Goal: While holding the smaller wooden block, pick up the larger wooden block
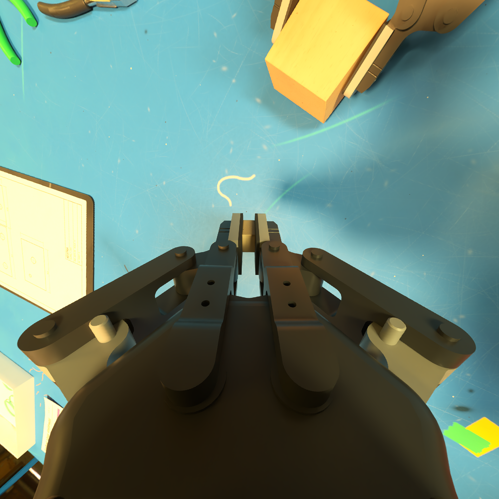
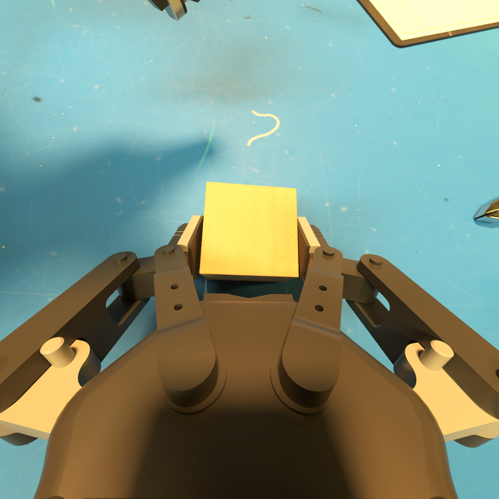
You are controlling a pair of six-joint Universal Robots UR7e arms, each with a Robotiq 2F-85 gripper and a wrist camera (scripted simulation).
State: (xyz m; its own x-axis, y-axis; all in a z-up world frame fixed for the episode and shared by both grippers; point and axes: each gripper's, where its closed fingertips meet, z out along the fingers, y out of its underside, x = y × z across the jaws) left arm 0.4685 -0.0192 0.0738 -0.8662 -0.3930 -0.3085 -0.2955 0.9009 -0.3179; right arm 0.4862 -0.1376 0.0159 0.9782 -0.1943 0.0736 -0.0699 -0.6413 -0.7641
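Note:
My left gripper (image 1: 248, 220) is shut on the smaller wooden block (image 1: 248, 235), which sits between its pads above the blue mat (image 1: 162, 121). My right gripper (image 2: 249, 229) is shut on the larger wooden block (image 2: 249, 231), a pale yellow cube held between both pads above the mat. The larger block also shows in the left wrist view (image 1: 321, 59) at the upper right, clamped by the right gripper's fingers (image 1: 361, 73). Part of the left gripper shows at the top of the right wrist view (image 2: 172, 8).
A dark-framed tablet with a drawing (image 1: 43, 237) lies at the left, also seen at the upper right of the right wrist view (image 2: 437, 19). Green-handled cutters (image 1: 16, 35) and dark pliers (image 1: 70, 9) lie at the far left. A white thread (image 1: 229, 186), yellow-green notes (image 1: 475, 437) and a white box (image 1: 13, 407) lie around.

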